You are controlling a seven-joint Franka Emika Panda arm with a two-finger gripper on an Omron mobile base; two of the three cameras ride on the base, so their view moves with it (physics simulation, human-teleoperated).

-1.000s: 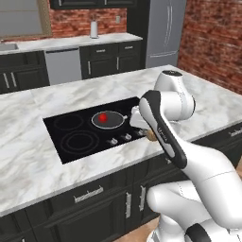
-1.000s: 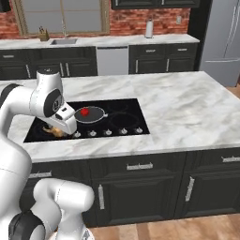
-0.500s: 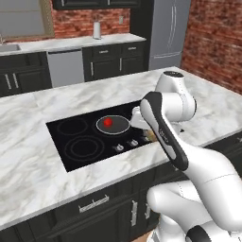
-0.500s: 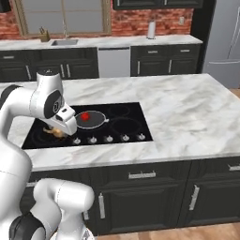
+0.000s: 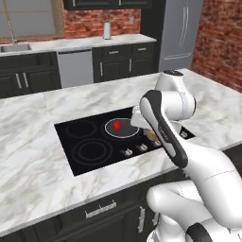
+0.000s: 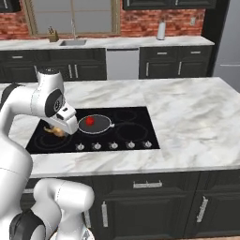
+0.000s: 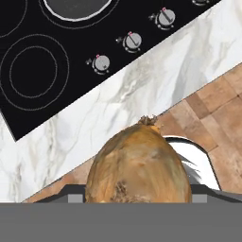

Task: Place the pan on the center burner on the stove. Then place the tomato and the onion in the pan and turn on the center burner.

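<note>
The pan point(image 5: 124, 130) sits on the stove point(image 5: 85, 163), covering the center burner, and the tomato point(image 5: 117, 125) lies inside it. My gripper point(image 6: 58, 131) is shut on the onion point(image 6: 55, 131), held well above the counter's front edge, to the pan's left in the right base view. Seen from the left base view, the onion point(image 5: 152, 135) peeks out behind my forearm, right of the pan. Up close in the hand view the onion point(image 7: 139, 165) hides my fingertips, with the pan's rim point(image 7: 78, 12) at the top edge.
A row of silver knobs point(image 7: 100, 63) runs along the stove's front edge point(image 6: 112, 146). Marble counter point(image 6: 187, 117) surrounds the cooktop. A smaller ring burner point(image 7: 33, 66) lies beside the pan. Wood floor point(image 7: 217, 113) shows past the counter edge.
The base views have shifted a little, so the camera moved. The onion stays in my gripper and the tomato stays in the pan.
</note>
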